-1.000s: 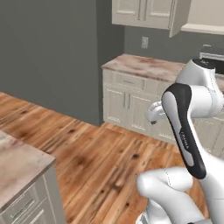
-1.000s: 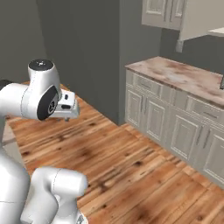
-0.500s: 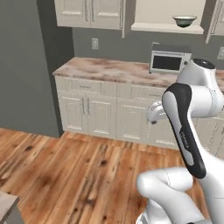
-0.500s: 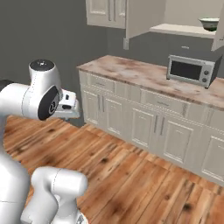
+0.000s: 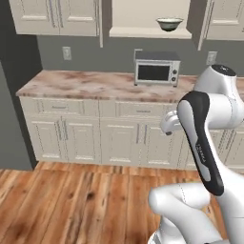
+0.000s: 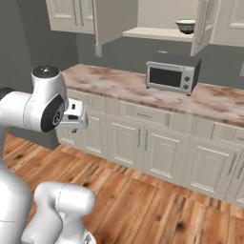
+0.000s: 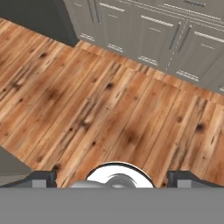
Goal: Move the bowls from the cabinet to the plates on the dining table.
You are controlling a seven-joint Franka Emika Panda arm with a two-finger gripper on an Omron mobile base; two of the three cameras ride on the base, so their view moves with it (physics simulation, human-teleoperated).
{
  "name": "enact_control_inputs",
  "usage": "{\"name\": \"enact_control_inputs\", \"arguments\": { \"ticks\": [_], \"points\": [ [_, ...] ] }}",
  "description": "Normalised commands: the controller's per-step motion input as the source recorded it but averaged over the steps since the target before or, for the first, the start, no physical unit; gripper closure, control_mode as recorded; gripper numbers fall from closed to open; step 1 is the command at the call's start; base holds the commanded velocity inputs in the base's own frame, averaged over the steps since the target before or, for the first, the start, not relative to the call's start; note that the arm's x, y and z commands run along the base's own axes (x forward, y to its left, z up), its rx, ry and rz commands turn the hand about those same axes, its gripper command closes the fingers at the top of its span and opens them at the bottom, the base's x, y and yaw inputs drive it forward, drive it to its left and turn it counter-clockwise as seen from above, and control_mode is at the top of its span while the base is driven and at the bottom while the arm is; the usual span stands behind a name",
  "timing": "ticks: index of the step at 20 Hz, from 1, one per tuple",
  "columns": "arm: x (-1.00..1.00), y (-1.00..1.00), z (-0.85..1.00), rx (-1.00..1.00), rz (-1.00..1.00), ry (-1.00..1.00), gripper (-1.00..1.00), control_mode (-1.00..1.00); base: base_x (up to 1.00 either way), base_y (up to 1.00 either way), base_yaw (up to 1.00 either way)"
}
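From my left base camera, I see the wall cabinet (image 5: 150, 19) standing open, a pale cream-green ceramic bowl (image 5: 169, 24) with a flared rim resting on its smooth inner shelf. Below it, a boxy grey microwave (image 5: 156, 68) sits on the marbled pinkish stone counter (image 5: 86, 83), above beige raised-panel doors.

My right base camera shows the same bowl (image 6: 186, 25) on the shelf between the open cabinet doors (image 6: 110, 19), the microwave (image 6: 171, 74) just beneath.

Through the hand camera, I look down on knotted, warm-toned wooden floorboards (image 7: 96, 109); the gripper (image 7: 113, 178) holds nothing, its two dark fingertips (image 7: 41, 178) spread wide apart.
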Motion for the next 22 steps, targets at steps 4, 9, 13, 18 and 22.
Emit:
{"name": "enact_control_inputs", "arguments": {
  "ticks": [4,9,13,18,22],
  "points": [
    [0.00,0.00,0.00,0.00,0.00,0.00,-1.00,1.00,0.97,0.00,-0.16],
    [0.00,0.00,0.00,0.00,0.00,0.00,-1.00,1.00,0.82,0.01,-0.14],
    [0.00,0.00,0.00,0.00,0.00,0.00,-1.00,1.00,0.70,0.24,-0.12],
    [0.00,0.00,0.00,0.00,0.00,0.00,-1.00,1.00,0.74,0.30,-0.06],
    [0.00,0.00,0.00,0.00,0.00,0.00,-1.00,1.00,0.86,0.09,-0.10]
  ]
}}
